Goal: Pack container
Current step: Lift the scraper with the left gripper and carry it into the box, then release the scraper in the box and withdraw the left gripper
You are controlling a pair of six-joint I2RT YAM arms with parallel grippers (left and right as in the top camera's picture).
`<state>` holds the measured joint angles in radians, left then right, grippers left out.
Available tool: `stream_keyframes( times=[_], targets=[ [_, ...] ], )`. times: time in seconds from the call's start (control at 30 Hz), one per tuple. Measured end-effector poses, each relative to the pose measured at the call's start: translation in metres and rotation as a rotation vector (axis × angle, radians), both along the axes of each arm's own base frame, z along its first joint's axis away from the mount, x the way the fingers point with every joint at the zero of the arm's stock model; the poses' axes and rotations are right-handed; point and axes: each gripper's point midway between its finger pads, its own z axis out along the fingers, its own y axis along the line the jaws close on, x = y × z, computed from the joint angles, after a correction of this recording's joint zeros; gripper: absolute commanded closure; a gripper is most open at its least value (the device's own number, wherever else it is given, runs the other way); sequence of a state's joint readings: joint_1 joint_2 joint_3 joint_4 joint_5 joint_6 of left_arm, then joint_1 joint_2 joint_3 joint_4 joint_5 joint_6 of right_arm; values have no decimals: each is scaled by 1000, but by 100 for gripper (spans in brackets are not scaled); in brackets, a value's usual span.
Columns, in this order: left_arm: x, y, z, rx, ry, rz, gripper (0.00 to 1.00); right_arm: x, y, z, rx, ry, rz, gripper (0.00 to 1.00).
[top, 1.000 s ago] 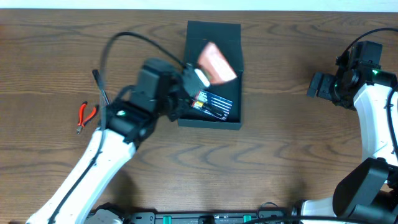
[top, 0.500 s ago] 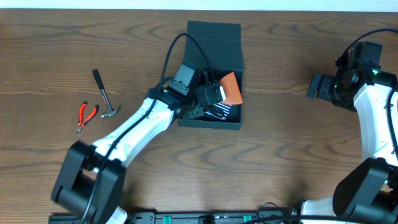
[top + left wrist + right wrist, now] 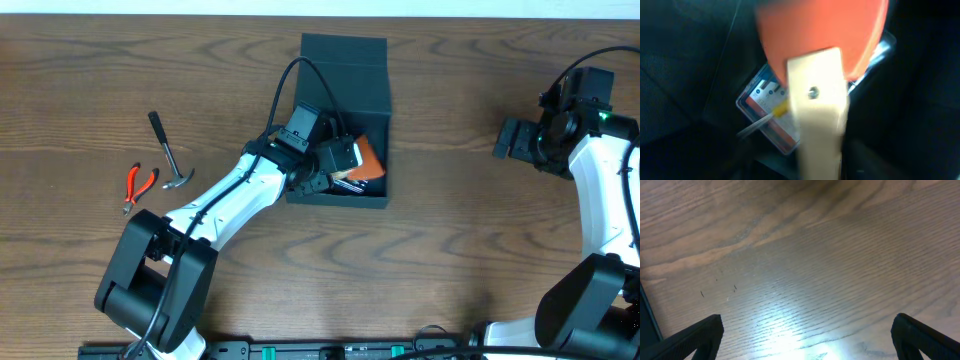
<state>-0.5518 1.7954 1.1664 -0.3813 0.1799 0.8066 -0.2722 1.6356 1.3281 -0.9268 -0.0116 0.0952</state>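
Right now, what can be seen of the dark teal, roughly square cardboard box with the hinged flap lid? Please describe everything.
The dark teal cardboard box looks matte and rests flat on the brown wooden table, toward its far side. Its flap lid is open, folded back away from the robot. Inside lies a clear flat pack with a blue and red label. The left gripper reaches in, releasing an orange-bladed tool with a pale handle above that pack.

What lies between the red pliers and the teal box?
A hammer, just right of the pliers; nearer the box, the left arm. The overhead view shows this.
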Motion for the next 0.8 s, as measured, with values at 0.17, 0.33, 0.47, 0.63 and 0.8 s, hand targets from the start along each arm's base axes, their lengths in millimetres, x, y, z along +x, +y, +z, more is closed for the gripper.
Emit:
stream_keyframes(
  times=[0.17, 0.33, 0.47, 0.63, 0.8],
  targets=[
    [1, 0, 1, -5, -1, 11, 27, 0, 0, 0, 0, 0, 0, 1],
    [2, 0, 1, -10, 3, 28, 25, 0, 0, 0, 0, 0, 0, 1],
    [2, 0, 5, -21, 3, 45, 23, 0, 0, 0, 0, 0, 0, 1],
    [4, 4, 33, -59, -35, 121, 15, 0, 0, 0, -2, 0, 5, 1],
    [2, 25, 88, -98, -62, 270, 0, 0, 0, 0, -3, 0, 8, 1]
  ],
)
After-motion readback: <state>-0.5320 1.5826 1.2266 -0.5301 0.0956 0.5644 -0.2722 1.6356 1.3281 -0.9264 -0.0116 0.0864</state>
